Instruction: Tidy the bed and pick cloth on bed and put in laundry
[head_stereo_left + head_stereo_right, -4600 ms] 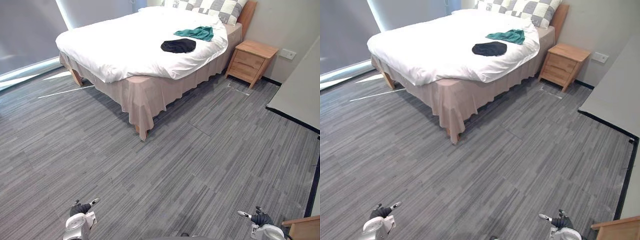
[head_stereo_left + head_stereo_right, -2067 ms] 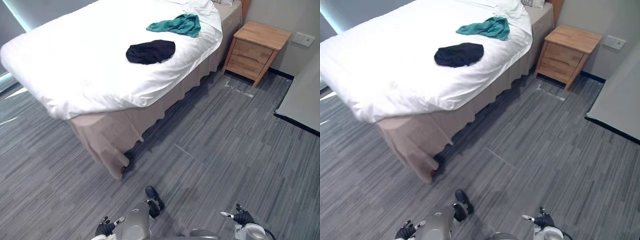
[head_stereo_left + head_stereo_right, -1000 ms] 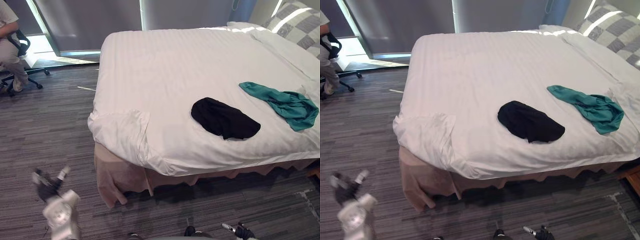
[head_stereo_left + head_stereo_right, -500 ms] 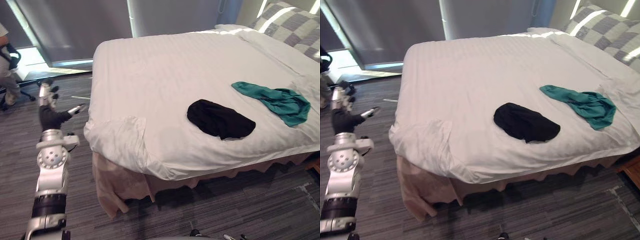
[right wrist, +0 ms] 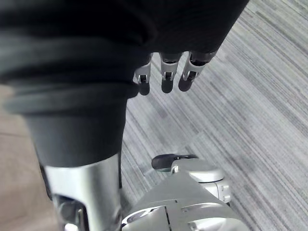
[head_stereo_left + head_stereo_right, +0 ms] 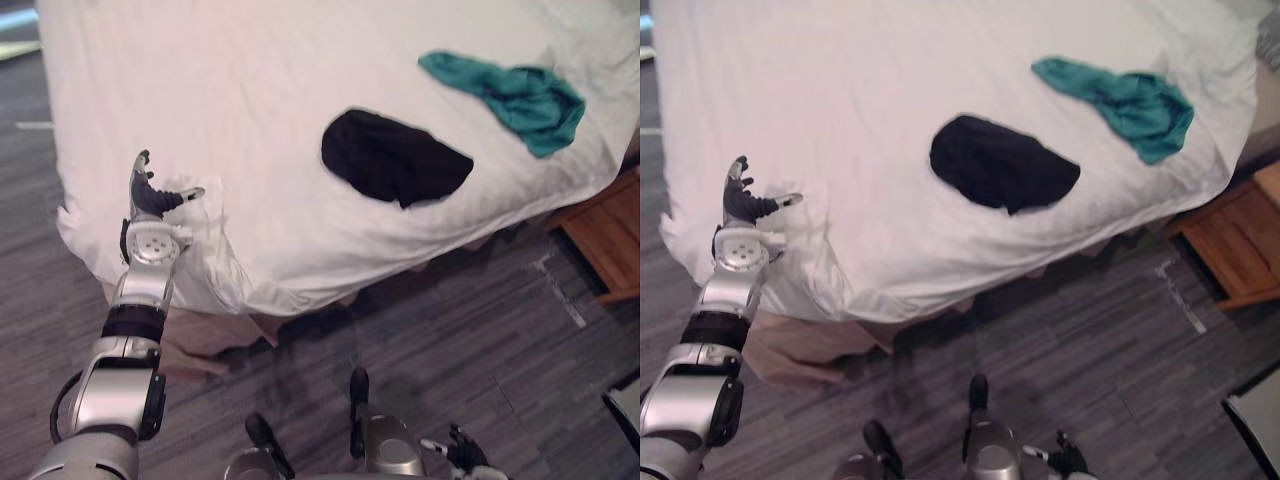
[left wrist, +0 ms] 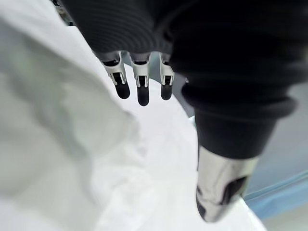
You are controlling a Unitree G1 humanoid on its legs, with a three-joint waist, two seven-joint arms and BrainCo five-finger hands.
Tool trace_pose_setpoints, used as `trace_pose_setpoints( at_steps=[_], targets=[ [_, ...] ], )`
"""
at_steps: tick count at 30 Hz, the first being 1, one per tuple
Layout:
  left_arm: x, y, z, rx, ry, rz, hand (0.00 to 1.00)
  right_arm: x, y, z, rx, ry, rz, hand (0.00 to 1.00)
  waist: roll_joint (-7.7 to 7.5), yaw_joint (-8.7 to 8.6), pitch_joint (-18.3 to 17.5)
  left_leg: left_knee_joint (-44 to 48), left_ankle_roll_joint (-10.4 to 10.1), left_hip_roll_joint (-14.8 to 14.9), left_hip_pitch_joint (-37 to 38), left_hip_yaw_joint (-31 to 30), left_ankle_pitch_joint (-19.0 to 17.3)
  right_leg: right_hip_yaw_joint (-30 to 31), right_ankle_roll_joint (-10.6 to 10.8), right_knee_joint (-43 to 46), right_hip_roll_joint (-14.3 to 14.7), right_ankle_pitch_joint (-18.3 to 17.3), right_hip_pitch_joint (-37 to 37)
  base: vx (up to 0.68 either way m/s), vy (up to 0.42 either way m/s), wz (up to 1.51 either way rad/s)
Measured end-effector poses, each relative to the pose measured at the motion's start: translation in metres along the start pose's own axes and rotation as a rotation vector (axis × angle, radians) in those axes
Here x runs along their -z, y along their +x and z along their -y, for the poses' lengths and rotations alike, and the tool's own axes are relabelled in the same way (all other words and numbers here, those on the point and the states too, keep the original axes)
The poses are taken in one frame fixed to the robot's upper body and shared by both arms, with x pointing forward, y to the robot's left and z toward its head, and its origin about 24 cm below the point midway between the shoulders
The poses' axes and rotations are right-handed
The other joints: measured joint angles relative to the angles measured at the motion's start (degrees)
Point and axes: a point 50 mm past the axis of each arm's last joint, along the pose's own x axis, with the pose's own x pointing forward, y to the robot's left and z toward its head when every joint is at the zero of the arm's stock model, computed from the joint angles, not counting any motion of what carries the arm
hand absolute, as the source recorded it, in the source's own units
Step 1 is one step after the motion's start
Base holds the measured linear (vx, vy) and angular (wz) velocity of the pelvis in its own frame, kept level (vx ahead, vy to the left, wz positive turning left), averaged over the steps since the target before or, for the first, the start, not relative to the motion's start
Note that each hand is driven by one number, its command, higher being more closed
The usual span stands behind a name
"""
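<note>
Fingers [image 7: 143, 94] of the left hand [image 6: 150, 203] are seen held straight and spread, the thumb set well apart from them and nothing gripped. The hand is raised over a rumpled corner of the white duvet [image 6: 250, 90] covering the bed [image 6: 940, 270], at 9 o'clock in the head views; whether the bedding is touched cannot be told. Below that corner, a beige bed skirt [image 6: 195, 345] is seen hanging toward the grey floor [image 6: 470, 340]. The black cloth [image 6: 395, 160] is found lying in a heap on the duvet, toward 3 o'clock from the left hand and well apart from it, near the overhanging edge. The teal cloth [image 6: 510, 95] is spread at 2 o'clock from the black one, near it but not touching. A wooden nightstand [image 6: 605, 235] is glimpsed on the floor at 4 o'clock from the black cloth. The right hand [image 6: 462, 452] is held low at 5 o'clock in the head views, above the floor, its fingers [image 5: 166, 79] relaxed and loosely straight, with nothing held.
</note>
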Motion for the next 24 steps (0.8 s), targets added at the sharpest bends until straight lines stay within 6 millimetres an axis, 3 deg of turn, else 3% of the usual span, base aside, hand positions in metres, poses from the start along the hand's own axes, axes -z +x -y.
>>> trace_pose_setpoints(
  at_steps=[4, 9, 12, 13, 17, 18, 19, 21, 24],
  targets=[
    [0.009, -0.001, -0.001, -0.042, 0.211, -0.021, 1.00, -0.003, 0.000, -0.001, 0.004, -0.009, 0.011, 0.00, 0.18, -0.06, 0.57, 2.19, 0.32, 0.65, -1.55, 0.64, -1.85, 0.86, 0.00, 0.09, 0.15, 0.00, -0.71, -0.04, -0.019, -0.11],
    [0.028, -0.006, -0.003, -0.035, 0.302, -0.059, 1.00, -0.002, 0.000, -0.002, -0.003, 0.012, 0.005, 0.00, 0.34, 0.03, 0.54, 3.03, 0.36, 0.80, -1.08, 0.66, -2.33, 0.89, 0.04, 0.61, 0.00, -0.04, -0.27, -0.02, -0.003, -0.01],
    [0.059, -0.017, -0.004, 0.016, 0.329, -0.105, 1.00, 0.001, 0.000, 0.004, 0.015, 0.021, -0.008, 0.00, 1.14, 0.04, 0.11, 2.77, 0.31, 0.73, 1.28, 0.64, -2.35, 0.58, 0.24, 0.41, 0.00, -0.34, 2.01, 0.00, 0.000, 0.00],
    [0.077, -0.026, -0.005, 0.041, 0.338, -0.134, 0.00, 0.001, 0.000, 0.011, 0.045, 0.059, -0.005, 0.00, 1.78, 0.09, -0.51, 2.66, 0.17, 0.70, 2.07, 0.65, -2.44, 0.29, 0.39, 0.34, -0.02, -0.69, 2.81, 0.00, 0.000, 0.00],
    [0.136, -0.063, -0.004, 0.093, 0.304, -0.280, 0.00, 0.001, -0.005, 0.041, 0.152, 0.116, 0.003, 0.00, 3.65, 0.31, -3.35, 0.89, -0.19, 0.59, 5.35, 0.72, -2.41, -0.35, 0.63, 0.11, 0.23, -1.80, 5.65, 0.02, -0.003, 0.01],
    [0.163, -0.083, -0.006, 0.108, 0.291, -0.364, 0.00, 0.002, -0.008, 0.058, 0.206, 0.139, 0.007, 0.00, 4.35, 0.62, -5.01, -0.01, -0.42, 0.57, 6.77, 0.73, -2.45, -0.60, 0.88, -0.16, 0.41, -2.26, 6.98, 0.07, -0.009, 0.03],
    [0.197, -0.113, -0.014, 0.111, 0.290, -0.482, 0.00, 0.000, -0.014, 0.082, 0.282, 0.166, 0.022, 0.00, 4.89, 1.29, -7.70, -1.17, -0.75, 0.50, 7.95, 0.79, -2.40, -0.81, 1.22, -0.52, 0.64, -2.69, 7.87, 0.09, -0.011, 0.04],
    [0.238, -0.152, -0.039, 0.084, 0.317, -0.647, 0.00, -0.009, -0.023, 0.116, 0.392, 0.201, 0.068, 0.00, 4.65, 2.88, -10.39, -2.80, -1.25, 0.35, 9.64, 0.50, -2.07, -1.58, 1.36, -0.58, 0.83, -3.42, 9.17, 0.07, -0.011, 0.12],
    [0.269, -0.189, -0.078, -0.008, 0.328, -0.804, 0.00, -0.023, -0.034, 0.151, 0.494, 0.223, 0.125, 0.00, 3.23, 3.93, -12.64, -4.77, -1.31, -0.12, 10.62, -1.67, -0.94, -3.97, 1.66, -0.68, 0.62, -4.18, 10.92, 0.06, -0.018, 0.42]
  ],
)
